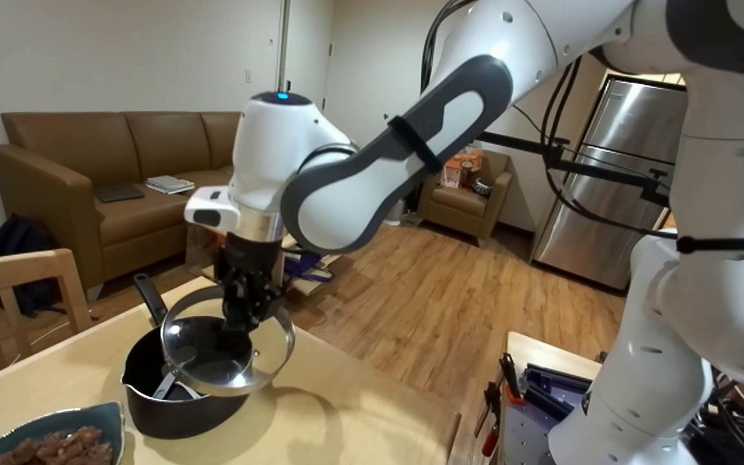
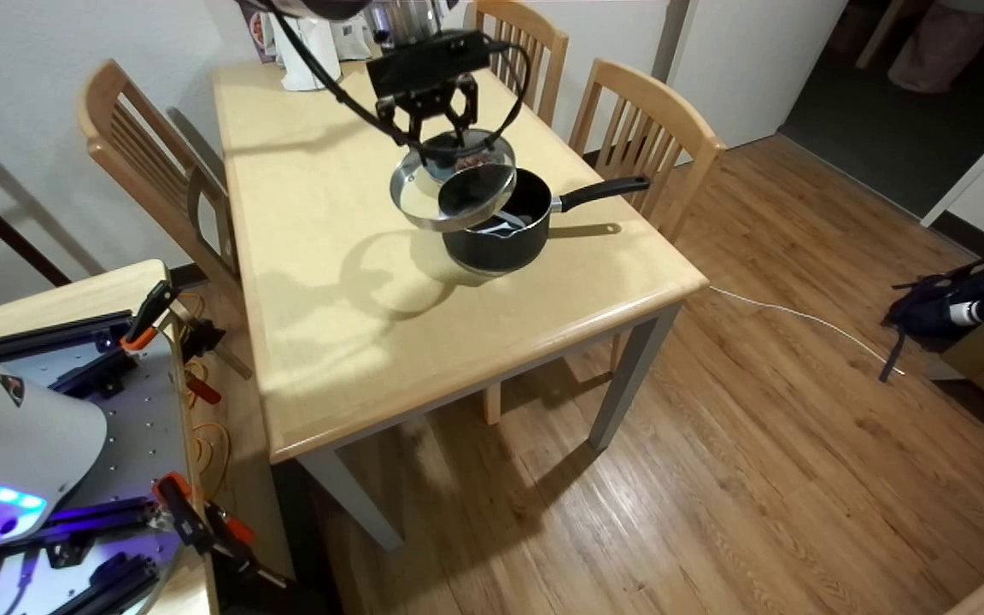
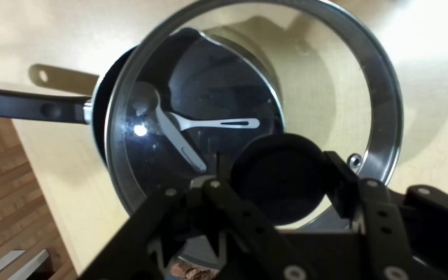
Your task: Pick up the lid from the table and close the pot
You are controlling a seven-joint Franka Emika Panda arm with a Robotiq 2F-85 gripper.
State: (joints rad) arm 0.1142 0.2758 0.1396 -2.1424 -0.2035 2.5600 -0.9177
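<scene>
Jaws on lid (image 1: 223, 356), rim (image 3: 386, 101) past pot (image 2: 496, 249)

The lid (image 2: 453, 181) overhangs part of the pot (image 2: 499, 252), leaving a gap by the handle (image 2: 603, 192). In an exterior view, the table (image 2: 458, 350) has free room at its near end

Seeing a round clear glass lid (image 1: 209, 358), edged with a thin metal rim and bearing a dark centre knob, hanging slightly tilted above a round black pot (image 2: 496, 252), off-centre, away from the handle side. Finding the pot standing upright and uncovered on the pale tan wooden table (image 2: 347, 367), pointing a long black handle toward an edge.
</scene>
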